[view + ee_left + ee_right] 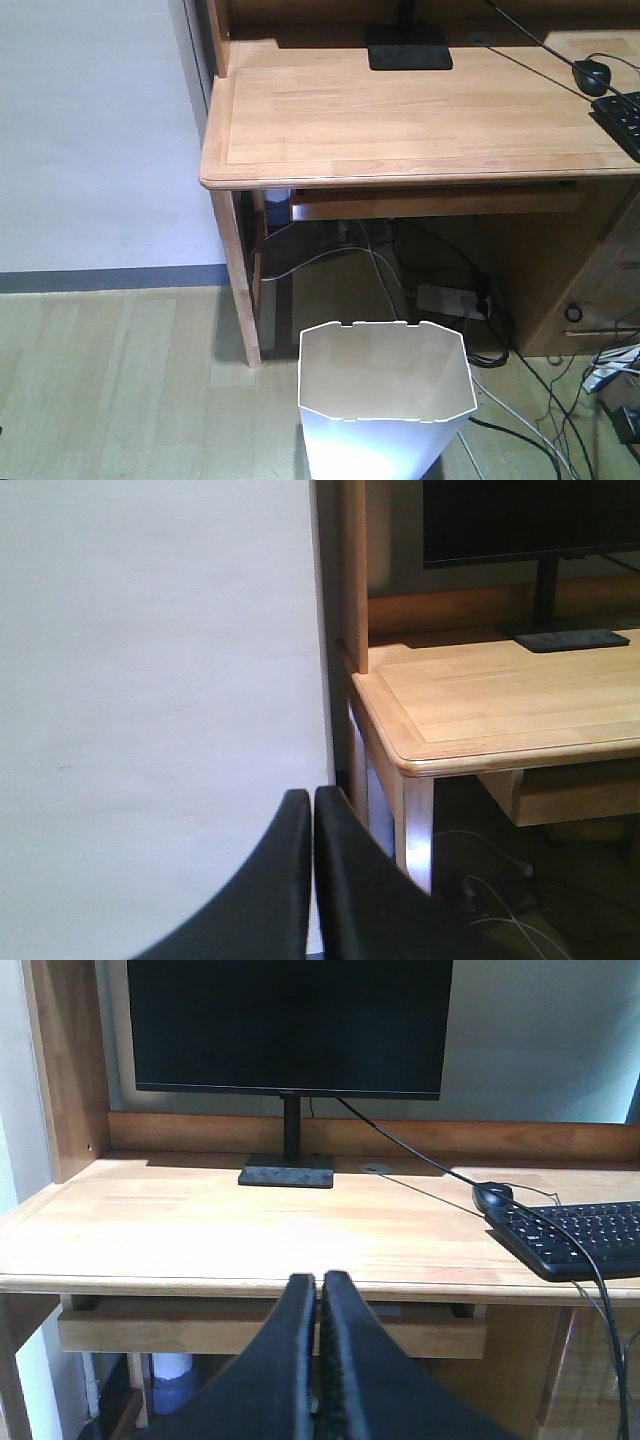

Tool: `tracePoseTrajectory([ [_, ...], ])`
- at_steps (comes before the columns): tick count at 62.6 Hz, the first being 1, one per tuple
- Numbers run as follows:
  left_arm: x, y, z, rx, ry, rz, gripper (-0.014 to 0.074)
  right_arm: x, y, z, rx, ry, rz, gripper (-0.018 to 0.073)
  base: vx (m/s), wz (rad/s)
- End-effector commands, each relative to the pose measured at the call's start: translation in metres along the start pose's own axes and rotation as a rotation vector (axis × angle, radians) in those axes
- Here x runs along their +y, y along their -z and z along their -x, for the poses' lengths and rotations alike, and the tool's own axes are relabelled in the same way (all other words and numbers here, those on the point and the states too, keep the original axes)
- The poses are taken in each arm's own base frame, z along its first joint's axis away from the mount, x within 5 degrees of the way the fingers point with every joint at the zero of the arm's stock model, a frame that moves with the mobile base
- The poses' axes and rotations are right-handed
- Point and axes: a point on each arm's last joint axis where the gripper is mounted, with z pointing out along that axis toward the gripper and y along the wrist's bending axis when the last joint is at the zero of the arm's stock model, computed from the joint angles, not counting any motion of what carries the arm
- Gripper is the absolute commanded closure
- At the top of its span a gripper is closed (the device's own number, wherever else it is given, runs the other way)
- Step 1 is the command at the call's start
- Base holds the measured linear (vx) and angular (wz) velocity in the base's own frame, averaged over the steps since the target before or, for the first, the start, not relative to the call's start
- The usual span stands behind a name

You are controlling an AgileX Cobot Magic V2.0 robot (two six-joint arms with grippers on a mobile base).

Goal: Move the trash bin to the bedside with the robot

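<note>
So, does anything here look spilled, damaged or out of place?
Nothing is spilled or damaged. The trash bin stands upright before the desk. Only the cables look untidy: they tangle around a power strip under the desk and trail over the floor beside the bin.

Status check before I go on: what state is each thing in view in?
trash bin: upright in front of the desk, no trash visible inside, not held.
left hand: shut, empty.
right hand: shut, empty.
monitor: screen dark.
keyboard tray: pushed in under the desk.
</note>
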Motion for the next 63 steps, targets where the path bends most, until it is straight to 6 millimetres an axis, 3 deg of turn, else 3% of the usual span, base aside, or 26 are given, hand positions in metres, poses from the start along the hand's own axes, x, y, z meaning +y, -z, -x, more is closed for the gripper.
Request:
tracePoseTrajectory([
  [1, -0.0005, 0.0022, 0.0150, -0.102, 0.006, -0.004, 0.0603, 0.0004, 0.0003, 0.0006, -0.064, 0.016, 0.003, 0.0568, 0.00, 0.00],
  [63, -0.0005, 0.0022, 0.0150, -0.102, 0.006, -0.004, 0.0603, 0.0005, 0.0004, 0.0023, -0.083, 0.016, 0.005, 0.0568, 0.00, 0.00],
])
